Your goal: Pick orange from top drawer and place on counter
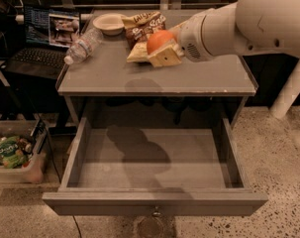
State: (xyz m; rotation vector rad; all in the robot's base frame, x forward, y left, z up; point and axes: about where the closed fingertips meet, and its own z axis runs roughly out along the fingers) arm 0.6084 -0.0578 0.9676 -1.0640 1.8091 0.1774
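Above the table [209, 78], the claw [164, 53] clamps the orange [159, 39]; released this high, it could roll off into the drawer [154, 203].

The white arm [248, 19] reaches in from the upper right. Its gripper [162, 48] hangs over the middle of the grey tabletop [199, 76], jaws clamped on the orange [159, 38], just in front of the chip bag [139, 26]. Their shadow lies on the tabletop beneath. Toward the upper left sit a small bowl [109, 22] and a plastic bottle [82, 46] lying on its side. Below, the top drawer [154, 202] stands pulled out, its knob [156, 212] at bottom centre. A laptop [48, 36] glows at far upper left.
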